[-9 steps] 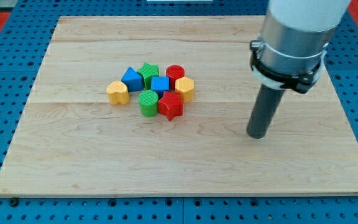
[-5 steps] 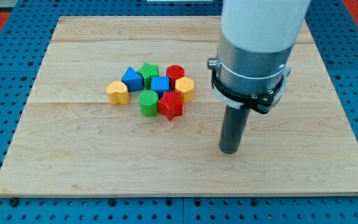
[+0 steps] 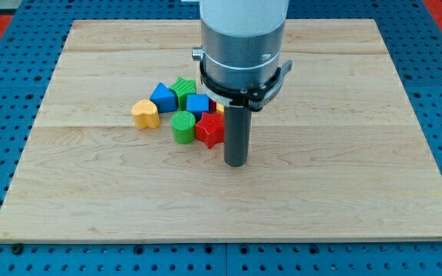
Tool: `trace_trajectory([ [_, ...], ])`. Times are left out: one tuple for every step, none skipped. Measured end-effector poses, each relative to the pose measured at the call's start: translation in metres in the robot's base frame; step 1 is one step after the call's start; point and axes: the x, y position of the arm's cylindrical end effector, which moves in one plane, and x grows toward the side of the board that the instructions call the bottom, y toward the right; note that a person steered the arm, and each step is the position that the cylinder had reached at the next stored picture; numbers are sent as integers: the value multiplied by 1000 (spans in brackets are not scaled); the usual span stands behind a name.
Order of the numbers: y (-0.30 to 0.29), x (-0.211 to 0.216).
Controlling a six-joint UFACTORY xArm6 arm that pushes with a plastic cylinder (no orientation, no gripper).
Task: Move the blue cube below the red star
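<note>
The rod's tip (image 3: pixel 235 164) sits on the wooden board (image 3: pixel 90 192), just to the view's right of and slightly below the red star (image 3: pixel 209 130). No jaws on this rig, only a plain rod, so nothing grips.

Blue cube (image 3: pixel 197 105) lies directly above the red star in the view, touching it, w/ the arm's body partly covering the cluster's right side. Green star (image 3: pixel 183 87) sits above the cube, blue triangle (image 3: pixel 162 97) to its left. Green cylinder (image 3: pixel 183 126) is beside the red star's left; yellow heart (image 3: pixel 145 114) is farthest left.
</note>
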Motion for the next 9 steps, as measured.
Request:
trace_trajectory([
  [0,-4],
  [1,-4],
  [-4,-12],
  [-18,-18],
  [-45,-38],
  [-60,-53],
  [-60,-52],
  [-60,-51],
  [-61,-46],
])
